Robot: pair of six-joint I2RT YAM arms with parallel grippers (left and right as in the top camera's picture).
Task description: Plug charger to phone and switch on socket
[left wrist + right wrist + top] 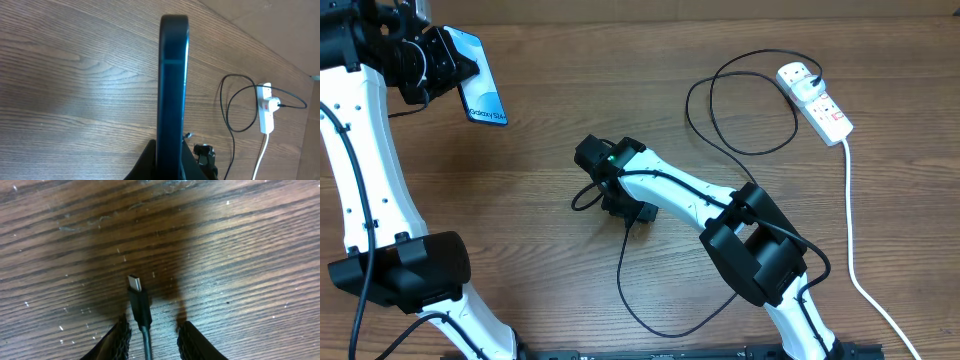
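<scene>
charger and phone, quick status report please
Left tool shut on phone, held off the table. Right tool down astride charger tip, fingers not closed on it. Socket far right, nothing in the way.

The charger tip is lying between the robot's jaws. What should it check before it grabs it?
1. Charger tip between the right gripper jaws: ok.
2. Jaws closed on it: not ok, gaps on both sides.
3. Tip pointing away, clear of the jaws: ok.
4. Phone held up by the left gripper: ok.
5. Phone's charging port facing the tip: cannot tell.
6. Charger's far end plugged into the socket: ok; switch on: cannot tell.
</scene>
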